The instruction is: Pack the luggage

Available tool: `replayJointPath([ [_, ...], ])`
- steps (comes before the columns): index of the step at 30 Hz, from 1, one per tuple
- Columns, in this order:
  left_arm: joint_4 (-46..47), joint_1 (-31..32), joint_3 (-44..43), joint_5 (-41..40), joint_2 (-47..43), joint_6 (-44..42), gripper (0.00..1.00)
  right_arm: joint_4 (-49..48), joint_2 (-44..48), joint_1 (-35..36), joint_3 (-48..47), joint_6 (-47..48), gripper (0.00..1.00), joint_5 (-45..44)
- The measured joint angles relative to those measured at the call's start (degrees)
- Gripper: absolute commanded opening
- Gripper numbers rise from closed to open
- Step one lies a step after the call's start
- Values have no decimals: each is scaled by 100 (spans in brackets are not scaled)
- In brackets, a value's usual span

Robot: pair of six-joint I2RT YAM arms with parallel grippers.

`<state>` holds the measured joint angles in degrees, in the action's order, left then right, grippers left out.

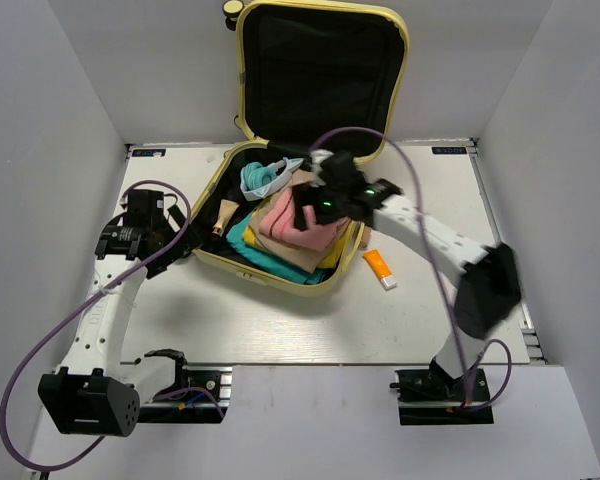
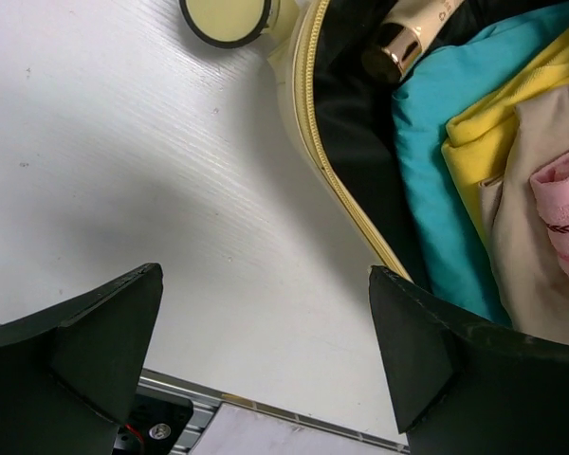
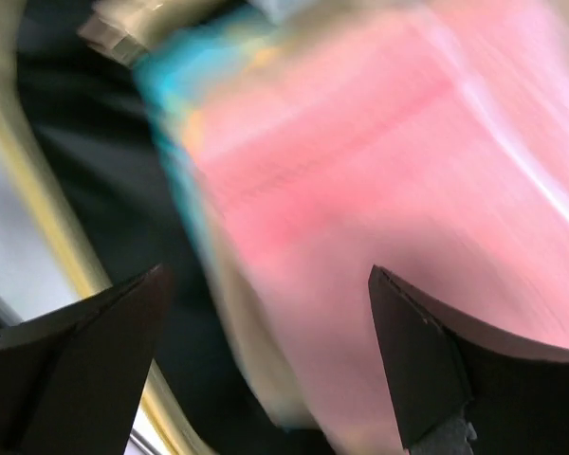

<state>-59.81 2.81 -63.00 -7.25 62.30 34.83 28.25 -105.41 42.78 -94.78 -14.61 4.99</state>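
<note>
The pale yellow luggage [image 1: 242,80] lies open at the table's back middle, lid up against the wall, black lining showing. Inside are stacked folded clothes: a pink towel [image 1: 298,226] on top, beige, yellow and teal cloth [image 1: 242,240] under it, light blue headphones [image 1: 264,178] and a gold-capped bottle [image 1: 221,214]. My right gripper [image 1: 315,205] is open just above the pink towel [image 3: 379,142]; that view is blurred. My left gripper [image 1: 165,235] is open and empty over the bare table beside the luggage's left rim [image 2: 313,114]. The bottle also shows in the left wrist view [image 2: 403,43].
An orange tube [image 1: 380,268] lies on the table just right of the luggage. A caster wheel [image 2: 226,19] sits at the luggage's near left corner. Grey walls stand on both sides, and a metal rail [image 2: 294,417] runs along the table's near edge.
</note>
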Motion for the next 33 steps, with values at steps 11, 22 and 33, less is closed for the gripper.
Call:
replayJointPath([
  [11, 37, -2, 22, 321, 114, -101, 100, 157, 3093, -1397, 4417, -118, 90, -1390],
  [22, 118, 4, 46, 538, 319, -142, 100, -1036, 1797, -1615, 4940, 472, 57, -1547],
  [33, 136, 4, 46, 535, 389, -144, 100, -1088, 2706, -1613, 5163, 525, 0, -1993],
])
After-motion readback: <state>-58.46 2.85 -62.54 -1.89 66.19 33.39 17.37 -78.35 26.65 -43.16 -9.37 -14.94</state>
